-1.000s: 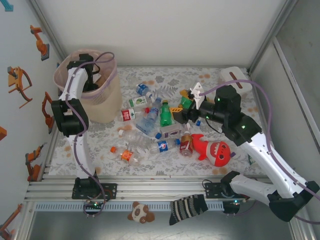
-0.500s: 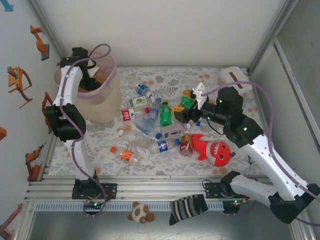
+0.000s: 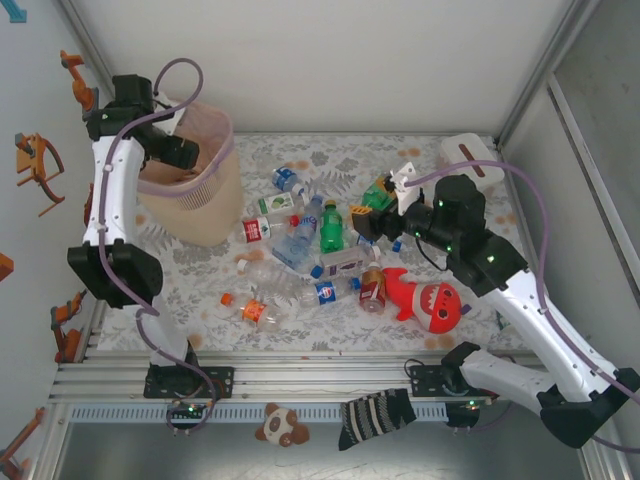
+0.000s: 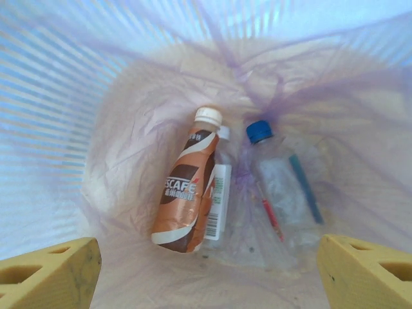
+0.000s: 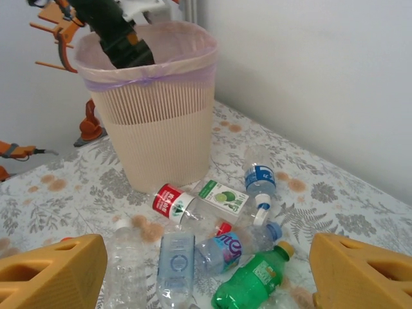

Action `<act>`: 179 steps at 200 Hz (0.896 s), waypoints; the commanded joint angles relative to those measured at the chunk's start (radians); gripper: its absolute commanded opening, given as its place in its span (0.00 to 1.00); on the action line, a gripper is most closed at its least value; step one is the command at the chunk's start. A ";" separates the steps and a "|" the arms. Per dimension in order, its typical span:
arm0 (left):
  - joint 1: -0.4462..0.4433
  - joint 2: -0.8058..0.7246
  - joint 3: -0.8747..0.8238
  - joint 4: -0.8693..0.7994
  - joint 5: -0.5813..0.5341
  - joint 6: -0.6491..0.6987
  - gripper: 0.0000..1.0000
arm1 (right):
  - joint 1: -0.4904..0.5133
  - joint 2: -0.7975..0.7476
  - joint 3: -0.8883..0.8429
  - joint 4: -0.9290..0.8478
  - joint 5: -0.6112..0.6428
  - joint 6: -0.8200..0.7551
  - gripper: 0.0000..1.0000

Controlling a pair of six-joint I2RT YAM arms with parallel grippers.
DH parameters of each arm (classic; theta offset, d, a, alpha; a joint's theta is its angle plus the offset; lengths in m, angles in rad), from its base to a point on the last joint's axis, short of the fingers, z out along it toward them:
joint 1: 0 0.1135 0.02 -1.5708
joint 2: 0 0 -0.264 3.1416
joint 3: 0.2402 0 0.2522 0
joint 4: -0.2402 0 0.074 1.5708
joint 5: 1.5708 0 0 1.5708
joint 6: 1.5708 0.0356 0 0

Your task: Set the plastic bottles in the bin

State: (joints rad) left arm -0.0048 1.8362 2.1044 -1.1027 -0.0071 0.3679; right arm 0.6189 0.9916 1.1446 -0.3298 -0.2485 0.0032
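Floral table (image 3: 200,290), left arm (image 3: 105,190) upright over bin (image 3: 205,215), right arm (image 3: 520,285) over bottles (image 3: 331,228)

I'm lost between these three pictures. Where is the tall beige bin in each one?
Top external: the bin stands at upper left, leaning slightly.
Left wrist: seen straight down from above its mouth; its ribbed wall rings the picture's edges.
Right wrist: upper left, upright.
Shared landmark: the pinkish liner bag folded over the rim.

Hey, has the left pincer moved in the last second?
Yes. In the top view the left pincer has pulled up and hangs open over the bin.
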 commanded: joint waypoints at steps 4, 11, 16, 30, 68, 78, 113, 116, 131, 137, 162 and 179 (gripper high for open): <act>0.009 -0.082 -0.020 0.025 0.116 -0.056 0.86 | 0.007 0.015 -0.004 -0.025 0.070 0.041 0.81; 0.009 -0.101 -0.034 0.034 0.138 -0.064 0.86 | 0.007 0.019 -0.002 -0.032 0.081 0.048 0.81; 0.011 -0.118 -0.048 0.044 0.151 -0.070 0.86 | 0.007 0.021 -0.002 -0.036 0.089 0.052 0.81; 0.018 -0.169 -0.093 0.086 0.193 -0.093 0.86 | 0.007 0.033 0.003 -0.050 0.124 0.073 0.81; 0.074 -0.312 -0.279 0.240 0.304 -0.174 0.86 | 0.006 0.071 0.025 -0.110 0.311 0.191 0.79; 0.093 -0.356 -0.350 0.298 0.340 -0.199 0.85 | 0.005 0.083 0.033 -0.137 0.367 0.219 0.78; 0.135 -0.492 -0.582 0.528 0.465 -0.255 0.86 | 0.002 0.112 0.026 -0.181 0.413 0.286 0.76; 0.136 -0.501 -0.597 0.540 0.470 -0.257 0.86 | 0.002 0.117 0.028 -0.188 0.411 0.293 0.76; 0.136 -0.534 -0.650 0.594 0.486 -0.263 0.86 | 0.001 0.153 0.048 -0.249 0.407 0.334 0.75; 0.135 -0.544 -0.666 0.609 0.495 -0.268 0.86 | 0.001 0.170 0.058 -0.282 0.407 0.362 0.74; 0.135 -0.579 -0.725 0.676 0.540 -0.295 0.85 | 0.003 0.232 0.075 -0.392 0.362 0.472 0.69; 0.136 -0.597 -0.752 0.700 0.557 -0.307 0.86 | 0.012 0.245 0.037 -0.428 0.320 0.564 0.67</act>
State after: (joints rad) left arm 0.1268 1.2808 1.3834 -0.5129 0.4744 0.1032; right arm 0.6189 1.2217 1.1915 -0.6411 0.1146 0.4019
